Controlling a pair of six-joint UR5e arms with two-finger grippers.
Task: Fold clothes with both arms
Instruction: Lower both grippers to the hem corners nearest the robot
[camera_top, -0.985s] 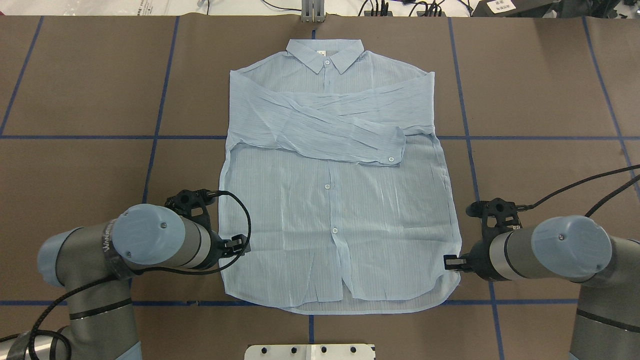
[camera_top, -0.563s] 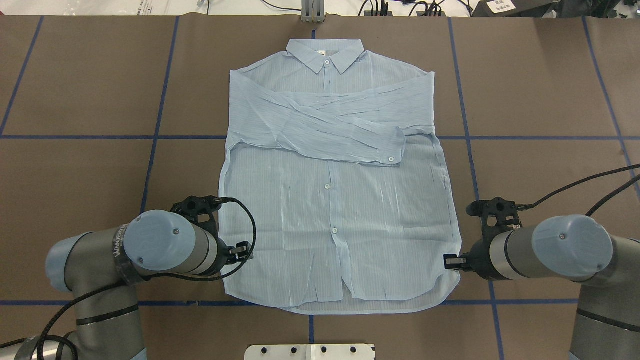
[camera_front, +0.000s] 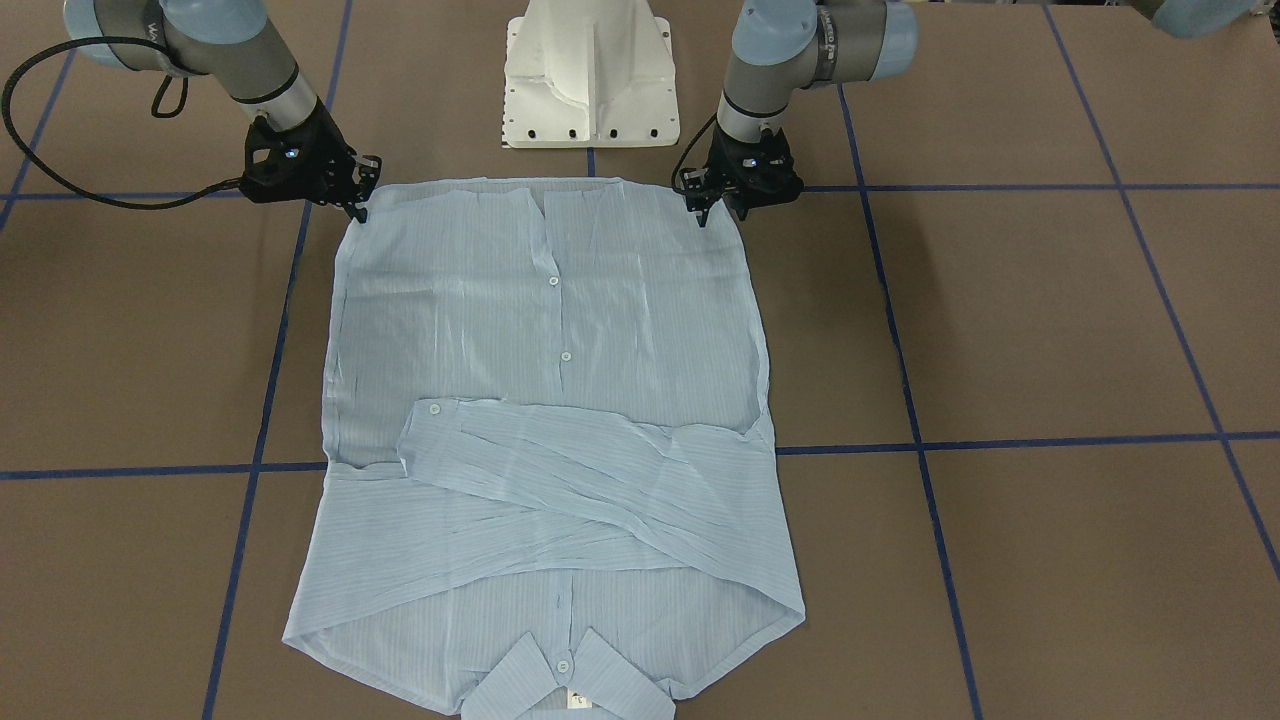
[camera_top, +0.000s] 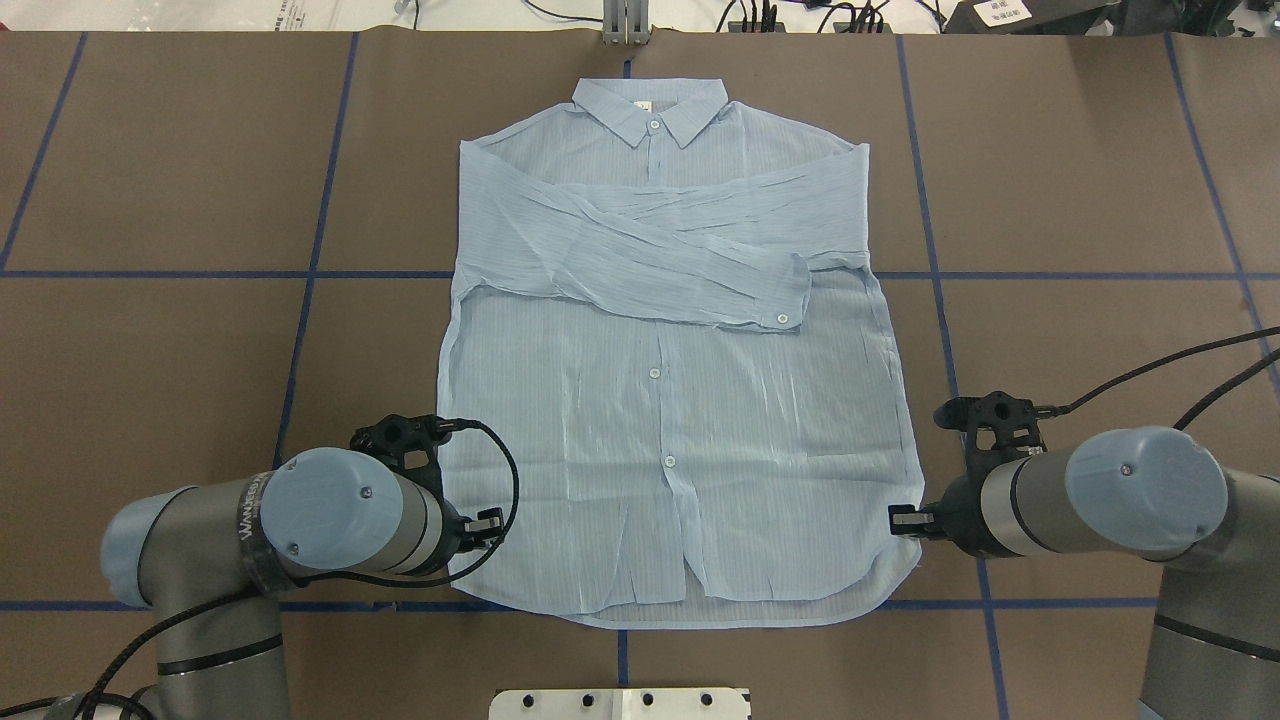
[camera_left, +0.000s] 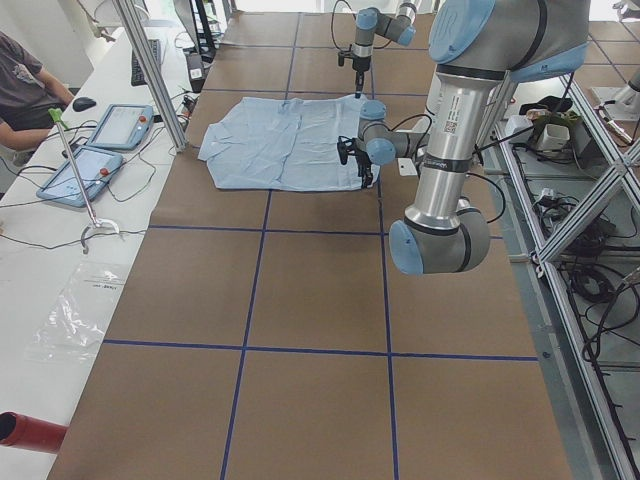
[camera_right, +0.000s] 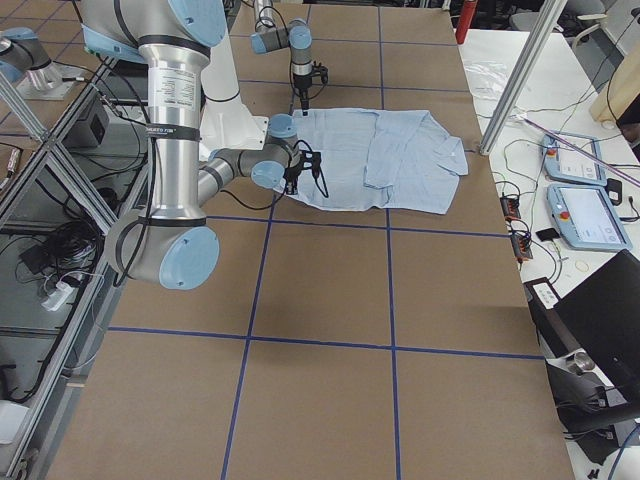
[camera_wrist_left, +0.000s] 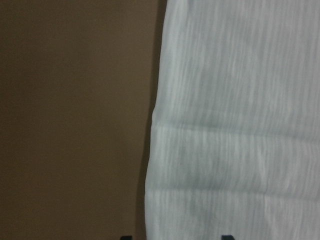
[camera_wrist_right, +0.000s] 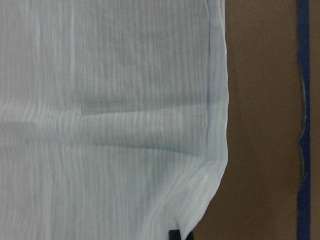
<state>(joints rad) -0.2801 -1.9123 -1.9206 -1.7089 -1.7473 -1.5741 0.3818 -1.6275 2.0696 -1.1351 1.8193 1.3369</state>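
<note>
Shirt (camera_top: 670, 420) lies flat on the brown table (camera_top: 150, 350), button side up, between the 2 grippers. Both grippers are down at its hem end, 1 at each side edge.

Left gripper (camera_front: 722, 208) sits low at the hem corner on its side. In the left wrist view, 2 dark fingertips (camera_wrist_left: 227, 237) show well apart. The shirt's side edge runs between them, with cloth to 1 side and bare table to the other. The jaws are spread and not closed on the fabric.

Right gripper (camera_front: 355, 205) is at the opposite hem corner, touching the cloth edge. Its wrist view shows only 1 dark tip, right at the curved corner of the hem, and the jaws are shut, likely pinching the cloth. Blue tape (camera_wrist_right: 302, 100) runs just outboard of this gripper.

Beyond both grippers, away from the robot, 2 sleeves (camera_top: 690, 270) are folded across the chest and the collar (camera_top: 650, 105) is farthest out. White pedestal (camera_front: 590, 70) stands behind and between the grippers.
</note>
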